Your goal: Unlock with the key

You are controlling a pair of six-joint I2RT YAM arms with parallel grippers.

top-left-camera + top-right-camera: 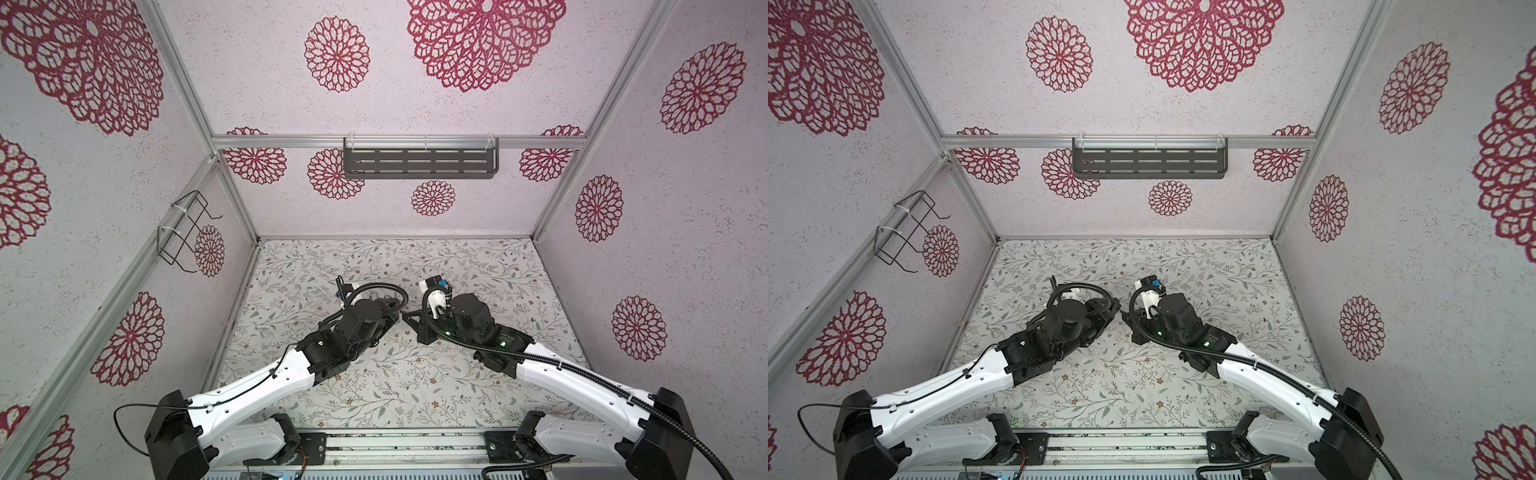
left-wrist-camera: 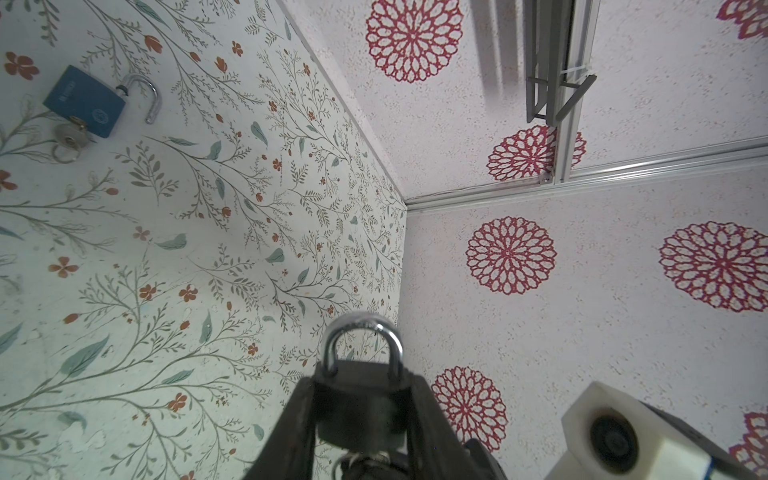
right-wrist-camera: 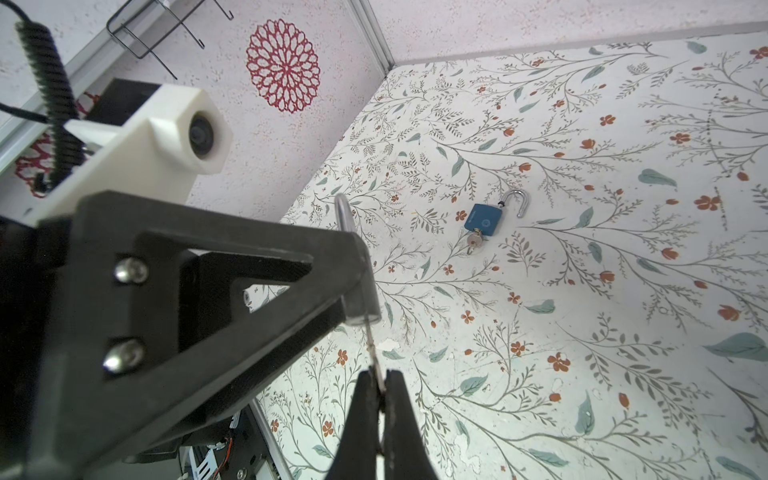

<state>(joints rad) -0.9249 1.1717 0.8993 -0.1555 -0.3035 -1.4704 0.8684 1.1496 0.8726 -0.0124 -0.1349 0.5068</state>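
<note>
A dark padlock [image 2: 359, 409] with a silver shackle [image 2: 362, 332] sits between the two black fingers of my left gripper [image 2: 361, 379], which is shut on its body; the shackle is closed. In the right wrist view only the padlock's edge [image 3: 362, 297] shows past the left gripper's triangular finger [image 3: 232, 270]. A thin silver key [image 3: 371, 345] runs from the padlock's underside into my right gripper [image 3: 380, 384], which is shut on it. In both top views the two grippers meet tip to tip mid-table [image 1: 401, 316] [image 1: 1121, 311], and the padlock and key are hidden under them.
A blue padlock [image 3: 484, 220] [image 2: 85, 102] lies on the floral table with its shackle swung open and a key in its base. A grey slotted shelf [image 1: 419, 162] hangs on the back wall and a wire rack [image 1: 185, 232] on the left wall.
</note>
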